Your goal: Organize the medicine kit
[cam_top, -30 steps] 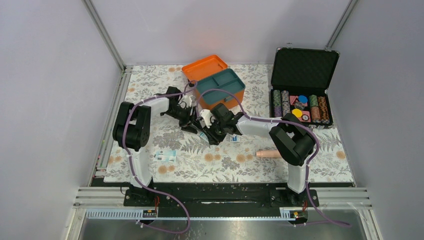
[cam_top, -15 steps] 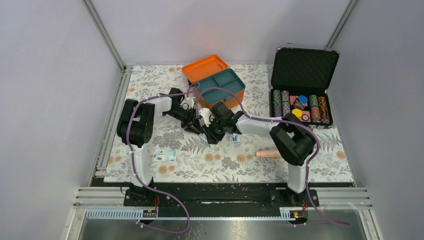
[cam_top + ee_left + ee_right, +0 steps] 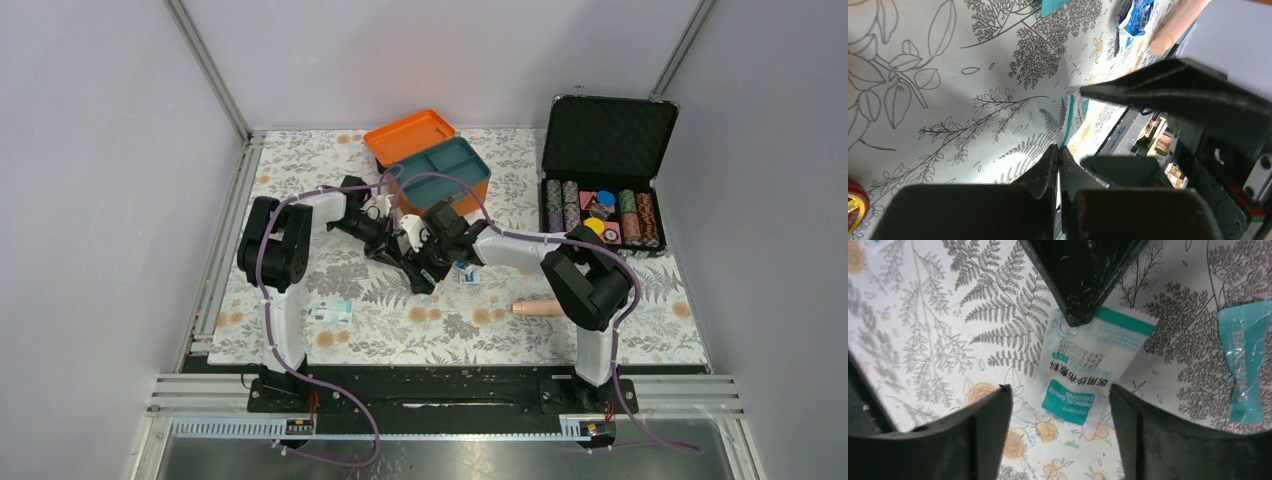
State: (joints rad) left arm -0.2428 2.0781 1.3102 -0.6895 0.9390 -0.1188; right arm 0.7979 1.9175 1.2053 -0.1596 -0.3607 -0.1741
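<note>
The orange medicine kit (image 3: 470,195) stands open at the back, with its teal insert tray (image 3: 440,172) and its lid (image 3: 408,134) laid back. My left gripper (image 3: 398,256) (image 3: 1058,150) is shut on the edge of a white-and-teal gauze packet (image 3: 1071,117) (image 3: 1088,375), held just over the table in front of the kit. My right gripper (image 3: 422,272) (image 3: 1060,392) is open, and its jaws straddle the packet's free end without touching it. A teal packet (image 3: 1245,360) lies beside it.
A white-and-teal packet (image 3: 332,311) lies near the front left. A blue-white packet (image 3: 467,272) and a beige tube (image 3: 535,307) lie to the right of the grippers. The black poker chip case (image 3: 600,210) stands open at the right.
Both grippers have stayed about where they were, with the packet between them. The left arm's elbow has shifted a little to the right.
</note>
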